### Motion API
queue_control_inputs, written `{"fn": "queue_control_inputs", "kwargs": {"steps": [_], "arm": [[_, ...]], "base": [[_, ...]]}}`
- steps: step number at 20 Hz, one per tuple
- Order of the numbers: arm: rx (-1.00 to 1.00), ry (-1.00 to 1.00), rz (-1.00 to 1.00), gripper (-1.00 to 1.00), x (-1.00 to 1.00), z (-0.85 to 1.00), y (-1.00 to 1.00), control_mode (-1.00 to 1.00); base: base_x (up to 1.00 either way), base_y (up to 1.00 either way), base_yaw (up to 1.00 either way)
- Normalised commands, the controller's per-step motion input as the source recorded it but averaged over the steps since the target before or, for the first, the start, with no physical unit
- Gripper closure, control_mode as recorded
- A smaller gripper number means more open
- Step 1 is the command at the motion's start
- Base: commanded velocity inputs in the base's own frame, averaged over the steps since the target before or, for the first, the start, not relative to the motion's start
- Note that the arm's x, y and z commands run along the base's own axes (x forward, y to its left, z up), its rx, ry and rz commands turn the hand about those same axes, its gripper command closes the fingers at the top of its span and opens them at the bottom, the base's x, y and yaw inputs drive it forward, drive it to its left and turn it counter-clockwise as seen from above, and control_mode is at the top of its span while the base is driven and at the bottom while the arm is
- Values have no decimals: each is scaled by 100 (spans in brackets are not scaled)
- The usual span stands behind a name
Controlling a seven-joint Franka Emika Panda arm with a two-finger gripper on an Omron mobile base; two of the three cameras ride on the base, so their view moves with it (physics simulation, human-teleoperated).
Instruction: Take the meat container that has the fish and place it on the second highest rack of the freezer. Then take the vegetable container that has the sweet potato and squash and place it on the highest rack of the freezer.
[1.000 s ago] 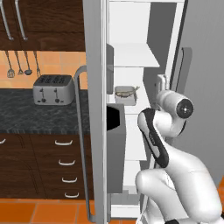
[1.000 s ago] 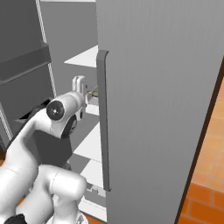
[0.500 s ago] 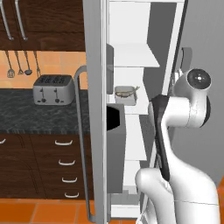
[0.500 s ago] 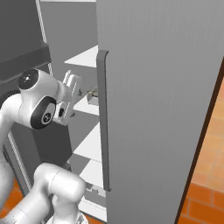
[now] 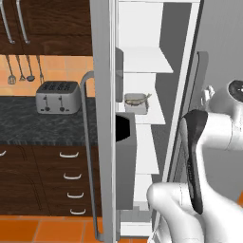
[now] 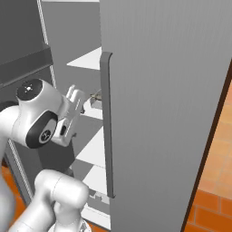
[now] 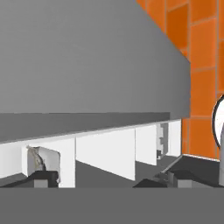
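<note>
Fish in its container sits on the freezer's second highest rack, so that half looks done. My gripper, jaws wide and empty, hangs outside that rack; I'd back clear before seeking the vegetable container (mind the door).

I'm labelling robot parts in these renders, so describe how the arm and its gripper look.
The arm is glossy white with rounded, bulbous links and a long black band down one link. Its joints end in dark round caps with a small pale mark. The gripper is white and blocky; its finger tips are small, dark and squared. No cables show.
</note>
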Motion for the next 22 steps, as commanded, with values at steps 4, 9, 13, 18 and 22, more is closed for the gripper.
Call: {"fn": "queue_control_inputs", "kwargs": {"steps": [4, 9, 13, 18, 22], "arm": [[0, 2, 15, -100, -31, -11, 0, 100], [0, 0, 0, -100, 0, 0, 0, 100], [0, 0, 0, -100, 0, 0, 0, 100], [0, 0, 0, -100, 0, 0, 0, 100], [0, 0, 0, -100, 0, 0, 0, 100]], "base": [[-50, -29, 18], [-99, -68, 52], [-42, -4, 91], [-14, 3, 100], [-21, 34, 94]]}}
